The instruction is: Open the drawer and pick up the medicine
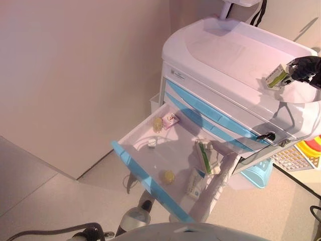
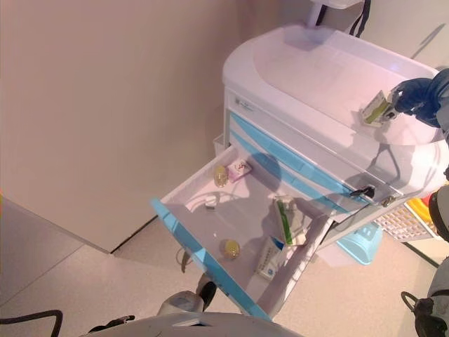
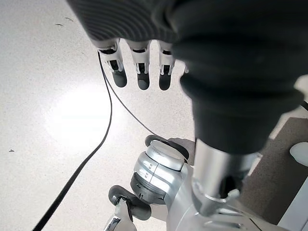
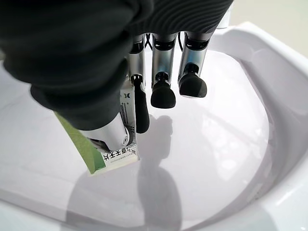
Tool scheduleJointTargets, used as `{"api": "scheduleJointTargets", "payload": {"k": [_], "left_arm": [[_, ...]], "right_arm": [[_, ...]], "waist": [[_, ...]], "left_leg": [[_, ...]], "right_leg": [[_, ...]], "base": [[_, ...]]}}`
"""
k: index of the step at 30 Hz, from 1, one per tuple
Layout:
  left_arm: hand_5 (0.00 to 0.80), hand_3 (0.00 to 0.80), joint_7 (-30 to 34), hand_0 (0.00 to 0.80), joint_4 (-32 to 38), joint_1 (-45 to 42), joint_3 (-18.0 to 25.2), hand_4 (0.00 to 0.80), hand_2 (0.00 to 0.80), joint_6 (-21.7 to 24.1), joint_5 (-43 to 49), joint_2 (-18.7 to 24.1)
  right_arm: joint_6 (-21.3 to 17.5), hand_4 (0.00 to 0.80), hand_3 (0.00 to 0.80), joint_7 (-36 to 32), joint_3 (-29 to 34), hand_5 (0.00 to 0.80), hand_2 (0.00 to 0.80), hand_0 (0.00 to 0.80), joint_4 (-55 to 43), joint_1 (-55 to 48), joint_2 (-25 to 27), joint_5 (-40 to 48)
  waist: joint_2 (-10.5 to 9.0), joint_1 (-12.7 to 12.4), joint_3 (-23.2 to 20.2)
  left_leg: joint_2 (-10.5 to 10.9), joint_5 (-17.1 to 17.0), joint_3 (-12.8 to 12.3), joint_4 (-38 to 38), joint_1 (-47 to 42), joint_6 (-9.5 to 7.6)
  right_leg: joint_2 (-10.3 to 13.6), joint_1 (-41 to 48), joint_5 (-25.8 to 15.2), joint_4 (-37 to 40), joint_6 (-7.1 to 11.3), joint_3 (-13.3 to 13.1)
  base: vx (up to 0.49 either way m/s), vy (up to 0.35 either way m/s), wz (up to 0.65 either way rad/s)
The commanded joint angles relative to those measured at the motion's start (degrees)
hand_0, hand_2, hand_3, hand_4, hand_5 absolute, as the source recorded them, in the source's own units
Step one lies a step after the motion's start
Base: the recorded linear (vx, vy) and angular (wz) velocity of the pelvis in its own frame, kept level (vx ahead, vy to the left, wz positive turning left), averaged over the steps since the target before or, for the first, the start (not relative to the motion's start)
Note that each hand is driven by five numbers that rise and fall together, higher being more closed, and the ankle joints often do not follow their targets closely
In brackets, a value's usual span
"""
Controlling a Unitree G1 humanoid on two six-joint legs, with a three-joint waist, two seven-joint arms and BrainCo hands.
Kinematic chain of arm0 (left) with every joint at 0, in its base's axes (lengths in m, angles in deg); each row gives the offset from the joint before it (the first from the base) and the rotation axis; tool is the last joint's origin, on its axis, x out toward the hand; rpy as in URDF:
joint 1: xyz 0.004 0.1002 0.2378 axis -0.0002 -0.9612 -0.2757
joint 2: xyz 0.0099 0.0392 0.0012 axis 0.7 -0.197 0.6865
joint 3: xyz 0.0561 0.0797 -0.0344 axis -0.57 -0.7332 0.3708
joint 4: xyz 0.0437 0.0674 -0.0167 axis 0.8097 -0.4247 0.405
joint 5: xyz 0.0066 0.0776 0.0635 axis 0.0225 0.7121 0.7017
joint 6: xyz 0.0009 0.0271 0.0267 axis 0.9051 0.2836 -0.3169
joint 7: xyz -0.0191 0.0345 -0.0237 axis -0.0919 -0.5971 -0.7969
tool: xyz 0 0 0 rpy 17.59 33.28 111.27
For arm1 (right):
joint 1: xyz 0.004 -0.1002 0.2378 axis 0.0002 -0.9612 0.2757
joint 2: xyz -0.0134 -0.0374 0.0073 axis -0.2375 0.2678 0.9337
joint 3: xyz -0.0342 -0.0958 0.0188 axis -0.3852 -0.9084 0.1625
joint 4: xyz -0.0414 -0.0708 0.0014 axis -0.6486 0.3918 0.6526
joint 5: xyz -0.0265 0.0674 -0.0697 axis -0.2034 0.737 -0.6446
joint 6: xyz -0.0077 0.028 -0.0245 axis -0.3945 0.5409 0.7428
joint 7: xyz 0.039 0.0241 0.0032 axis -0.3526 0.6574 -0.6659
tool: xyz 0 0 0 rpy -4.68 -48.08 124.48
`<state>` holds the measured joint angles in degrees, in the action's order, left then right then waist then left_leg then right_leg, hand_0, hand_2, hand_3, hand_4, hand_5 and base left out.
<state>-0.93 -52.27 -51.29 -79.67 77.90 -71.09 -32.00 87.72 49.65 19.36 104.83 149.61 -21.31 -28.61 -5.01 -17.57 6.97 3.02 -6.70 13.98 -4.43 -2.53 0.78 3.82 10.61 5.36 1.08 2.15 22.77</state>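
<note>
My right hand pinches medicine box between thumb and fingers, above cart's recessed top, likely for set-down. Drawer open below. Left hand idle, fingers straight.

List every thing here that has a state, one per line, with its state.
drawer: pulled fully open, medicines still inside.
upper drawers: closed.
green and white medicine box: pinched in the right hand, above the cart top.
left hand: open, holds nothing, by the floor.
</note>
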Motion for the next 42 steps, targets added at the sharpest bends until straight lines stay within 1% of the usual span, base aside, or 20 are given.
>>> {"api": "scheduleJointTargets", "payload": {"k": [1,5,6,8,9,10,20,26,31,37,42], "left_arm": [[0.000,0.000,0.3,0.000,0.8,-1.5,-0.8,0.000,0.000,1.0,0.6,3.0],[0.000,0.000,0.2,0.000,0.8,-1.5,-1.1,0.000,0.000,0.9,0.5,3.0],[0.000,0.000,0.2,0.000,0.7,-1.6,-1.1,0.000,0.000,1.0,0.5,3.0],[0.000,0.000,0.2,0.000,0.8,-1.7,-1.1,0.000,0.000,1.0,0.5,3.1],[0.000,0.000,0.3,0.000,0.7,-1.5,-1.2,0.000,0.000,0.9,0.6,3.2],[0.000,0.000,0.2,0.000,0.7,-1.4,-1.3,0.000,0.000,0.9,0.6,3.2],[0.000,0.000,-0.1,0.000,1.1,-1.2,-1.7,0.000,0.000,0.5,-0.1,3.1],[0.000,0.000,-0.2,0.000,0.9,-1.1,-1.7,0.000,0.000,0.6,-0.2,3.1],[0.000,0.000,-0.2,0.000,0.8,-0.9,-1.7,0.000,0.000,0.4,0.0,3.1],[0.000,0.000,-0.1,0.000,0.2,-0.5,-1.5,0.000,0.000,0.3,0.3,3.1],[0.000,0.000,-0.2,0.000,0.1,0.3,-1.7,0.000,0.000,0.1,0.5,3.0]], "right_arm": [[-1.1,0.800,0.800,-0.5,-2.3,0.800,0.800,0.800,-0.8,1.5,1.0,-1.9],[-2.5,0.800,0.800,-0.1,-2.4,0.800,0.800,0.800,-0.4,1.4,0.9,-2.3],[-3.0,0.759,0.759,0.0,-2.5,0.759,0.759,0.759,-0.4,1.4,0.9,-2.4],[-3.1,0.549,0.549,-0.4,-2.7,0.549,0.549,0.549,-0.6,1.6,0.9,-2.1],[-3.4,0.251,0.251,0.7,-2.8,0.251,0.251,0.251,-0.6,1.6,0.6,-1.8],[-3.3,0.000,0.000,0.9,-2.9,0.000,0.000,0.000,-0.6,1.8,0.4,-1.4],[-3.2,0.000,0.000,1.4,-3.5,0.000,0.000,0.000,-1.2,2.7,0.1,-0.5],[-3.7,0.000,0.000,1.8,-3.7,0.000,0.000,0.000,-1.0,3.3,0.2,-0.1],[-3.2,0.000,0.000,2.3,-4.3,0.000,0.000,0.000,-1.5,4.2,0.2,0.5],[-3.2,0.000,0.000,3.0,-5.6,0.000,0.000,0.000,-1.9,6.1,0.5,1.7],[-2.4,0.000,0.000,2.9,-7.2,0.000,0.000,0.000,-2.8,8.1,1.4,2.7]], "waist": [[-1.92,-1.2,-1.4],[-1.83,-1.1,-1.3],[-1.84,-1.1,-1.3],[-1.86,-1.1,-1.2],[-1.95,-1.1,-1.2],[-1.98,-1.1,-1.1],[-2.12,-0.9,-1.0],[-2.21,-0.7,-1.2],[-2.29,-0.4,-1.3],[-2.37,0.6,-1.6],[-2.41,2.0,-2.0]], "left_leg": [[2.1,6.7,-2.4,0.0,-3.6,-1.71],[2.0,6.6,-2.6,-0.1,-3.7,-1.68],[2.0,6.6,-2.7,-0.1,-3.7,-1.67],[2.0,6.6,-2.7,-0.2,-3.7,-1.65],[2.0,6.6,-2.8,-0.2,-3.7,-1.62],[1.9,6.6,-2.9,-0.2,-3.7,-1.61],[1.7,6.7,-3.4,-0.2,-3.6,-1.49],[1.6,6.6,-3.8,-0.3,-3.7,-1.41],[1.4,6.7,-4.4,-0.3,-3.6,-1.32],[1.1,7.0,-6.0,-0.1,-3.7,-1.38],[0.8,7.2,-7.7,-0.1,-3.8,-1.32]], "right_leg": [[3.4,-3.2,-4.2,-2.3,2.85,-6.3],[3.4,-3.3,-4.2,-2.3,2.96,-6.5],[3.4,-3.3,-4.3,-2.2,2.98,-6.5],[3.4,-3.3,-4.3,-2.2,3.03,-6.5],[3.4,-3.4,-4.3,-2.1,3.03,-6.6],[3.4,-3.4,-4.3,-2.1,3.04,-6.6],[3.5,-3.7,-4.5,-2.3,3.32,-7.1],[3.5,-3.8,-4.6,-2.1,3.40,-7.4],[3.7,-3.9,-4.7,-2.2,3.54,-7.6],[3.7,-4.4,-4.8,-2.4,3.68,-8.6],[3.7,-4.8,-5.0,-2.5,3.80,-9.6]], "base": [[0.000,0.000,0.00],[0.000,0.000,0.00],[0.000,0.000,0.00],[0.000,0.000,0.00],[0.000,0.000,0.00],[0.000,0.000,0.00],[0.000,0.000,0.00],[0.000,0.000,0.00],[-0.008,-0.003,0.00],[-0.053,-0.017,-0.05],[-0.063,-0.021,-0.14]]}}
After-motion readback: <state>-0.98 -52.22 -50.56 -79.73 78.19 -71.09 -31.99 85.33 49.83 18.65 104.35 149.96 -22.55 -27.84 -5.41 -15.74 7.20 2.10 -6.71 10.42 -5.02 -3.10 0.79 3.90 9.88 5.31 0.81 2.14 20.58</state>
